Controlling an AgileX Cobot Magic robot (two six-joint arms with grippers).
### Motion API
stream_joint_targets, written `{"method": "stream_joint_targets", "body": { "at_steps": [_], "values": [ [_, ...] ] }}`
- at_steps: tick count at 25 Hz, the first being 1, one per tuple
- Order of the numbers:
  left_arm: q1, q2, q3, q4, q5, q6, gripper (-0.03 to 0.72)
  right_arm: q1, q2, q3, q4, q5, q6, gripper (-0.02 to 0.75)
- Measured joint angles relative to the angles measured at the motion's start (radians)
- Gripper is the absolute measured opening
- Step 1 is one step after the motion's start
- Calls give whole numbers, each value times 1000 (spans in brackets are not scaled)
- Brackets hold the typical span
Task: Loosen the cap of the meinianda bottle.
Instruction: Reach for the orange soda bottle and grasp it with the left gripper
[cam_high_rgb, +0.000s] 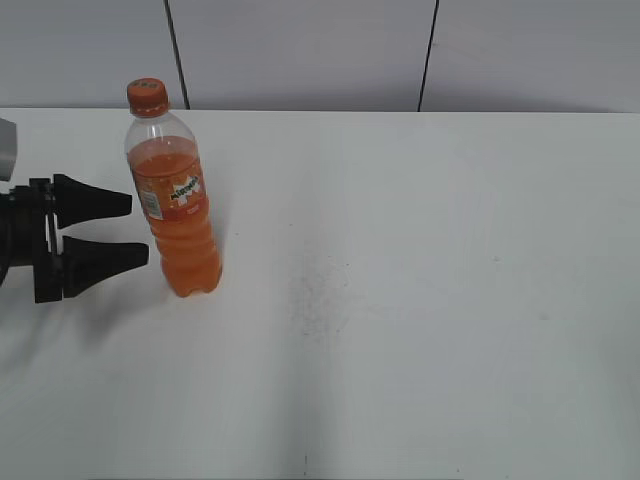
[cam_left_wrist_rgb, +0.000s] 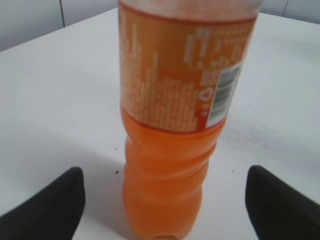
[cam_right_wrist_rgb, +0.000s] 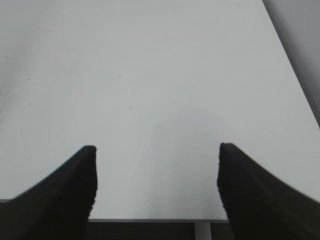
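White table (cam_high_rgb: 420, 300), matte, faintly speckled with dark specks near the middle; pale grey wall panels (cam_high_rgb: 300, 50) behind, split by dark seams. Upright near the left rear of the table: the bottle (cam_high_rgb: 176, 215) of orange drink, cap (cam_high_rgb: 147, 96) screwed on top. Just left of it, at label height and not touching, the left gripper (cam_high_rgb: 135, 230), jaws spread wide, tips pointing at the bottle. At the table's right edge, the right gripper (cam_right_wrist_rgb: 156, 172), likewise spread wide, holding nothing.
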Motion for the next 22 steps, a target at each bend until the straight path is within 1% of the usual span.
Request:
{"method": "stream_joint_targets", "body": {
  "at_steps": [6, 10, 17, 22],
  "values": [
    [-27, 98, -49, 9, 0, 36, 594, 0, 0, 0, 0, 0, 0, 563],
    [-75, 137, -96, 6, 0, 42, 593, 0, 0, 0, 0, 0, 0, 563],
    [-161, 179, -187, -50, 0, 33, 590, 0, 0, 0, 0, 0, 0, 563],
    [-192, 202, -222, -56, 0, 6, 559, 0, 0, 0, 0, 0, 0, 563]
  ]
}}
